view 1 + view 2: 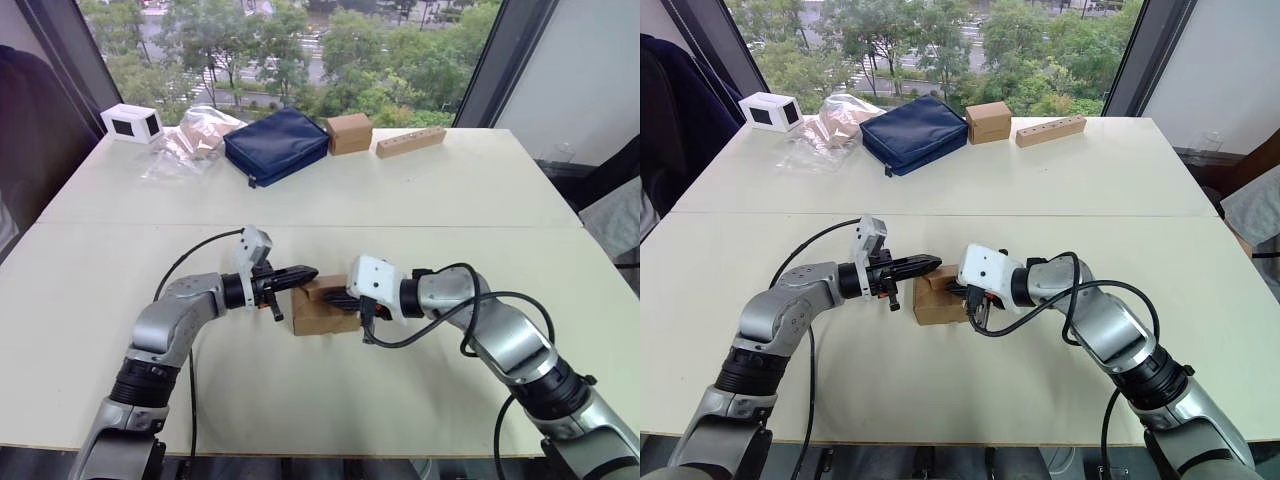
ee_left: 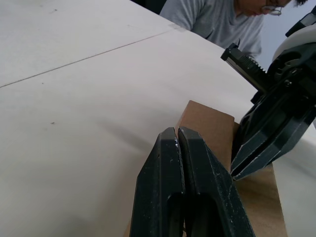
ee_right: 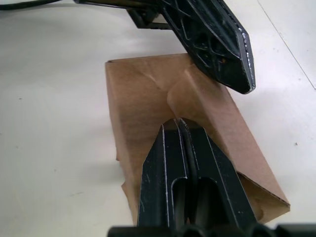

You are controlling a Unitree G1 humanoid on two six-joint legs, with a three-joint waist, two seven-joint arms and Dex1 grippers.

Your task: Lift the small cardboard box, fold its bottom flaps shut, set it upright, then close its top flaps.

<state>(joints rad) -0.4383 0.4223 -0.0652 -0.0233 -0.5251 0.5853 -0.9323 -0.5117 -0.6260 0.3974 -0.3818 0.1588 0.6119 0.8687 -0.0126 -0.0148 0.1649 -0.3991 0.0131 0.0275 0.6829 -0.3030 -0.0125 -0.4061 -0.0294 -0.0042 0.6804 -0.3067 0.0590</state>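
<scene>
The small cardboard box (image 1: pixel 315 318) rests on the near middle of the table between my two arms. A flap (image 3: pixel 212 113) lies folded down across its upward face, creased at a slant. I cannot tell whether it is a top flap or a bottom flap, and the box's underside is hidden. My left gripper (image 1: pixel 310 272) is shut, its tips just over the box's far left edge. My right gripper (image 1: pixel 337 297) is also shut and lies on the box's upper face from the right. Both sets of tips nearly meet over the box.
Along the far edge stand a white box (image 1: pixel 132 122), a clear plastic bag (image 1: pixel 190 135), a navy pouch (image 1: pixel 277 145), another brown box (image 1: pixel 349 132) and a long tan bar (image 1: pixel 411 141). A person in a grey shirt (image 2: pixel 222 19) sits off to the table's right side.
</scene>
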